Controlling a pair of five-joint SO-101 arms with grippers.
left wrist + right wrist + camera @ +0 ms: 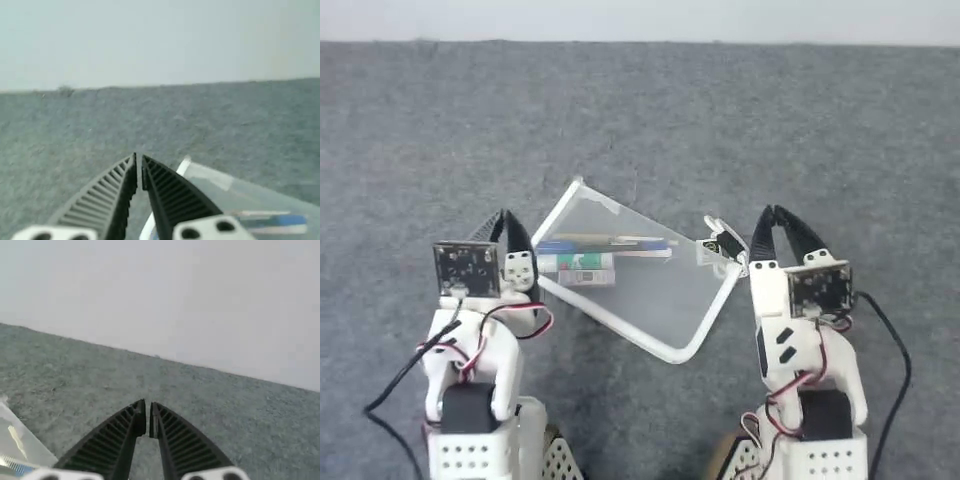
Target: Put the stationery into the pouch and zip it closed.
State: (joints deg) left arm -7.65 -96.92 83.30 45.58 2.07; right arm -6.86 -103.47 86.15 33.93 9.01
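— Between the two arms lies the pouch (pixel 655 305), with the pens (pixel 605 242) already inside it, I'd say.
— And the grippers?
— The left gripper (pixel 506 218) has its fingers pressed together on nothing, at the pouch's near end. The right gripper (pixel 776 214) is the same, beside the far corner.
— So the zip is next?
— Likely. One should pin the pouch down while the other draws that small tab (pixel 720 243) straight along the edge, or the pouch will slide.

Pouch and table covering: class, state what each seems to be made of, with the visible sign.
Pouch: seemingly clear, glossy soft plastic with white edging; the stationery shows through it. Table covering: probably grey felt or short-pile carpet; matte, speckled, fuzzy-looking.
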